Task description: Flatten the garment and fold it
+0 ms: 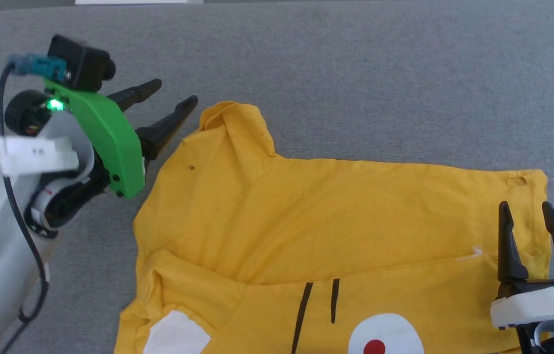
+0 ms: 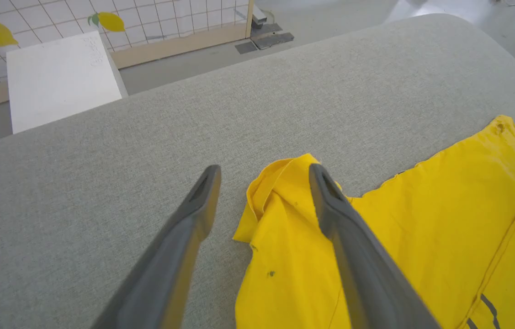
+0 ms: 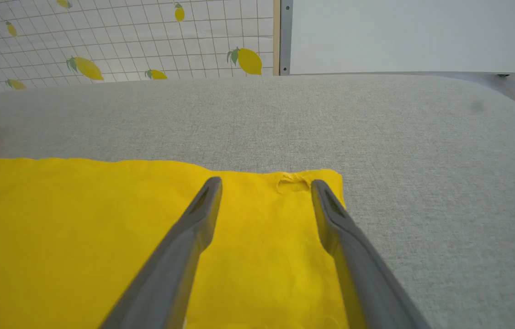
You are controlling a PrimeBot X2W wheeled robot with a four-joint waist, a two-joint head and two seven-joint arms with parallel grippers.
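Observation:
The garment (image 1: 335,216) is a bright yellow T-shirt lying mostly flat on the grey padded surface (image 1: 355,73). Its print of black lines, white patches and a red dot shows at the near edge. A sleeve (image 1: 232,128) sticks up at the far left with its tip curled over. My left gripper (image 1: 176,92) hovers open just left of that sleeve; in the left wrist view its fingers (image 2: 264,168) straddle the sleeve's curled edge (image 2: 275,183) with nothing held. My right gripper (image 1: 525,204) stands open over the shirt's far right corner (image 3: 298,183), fingers apart above the cloth.
Grey fabric surface (image 2: 147,137) stretches well beyond the shirt on the far side and to the left. Past its edge stand a white board (image 2: 56,77) and a tiled wall with lemon prints (image 3: 124,36). The surface's right edge curves down (image 3: 513,96).

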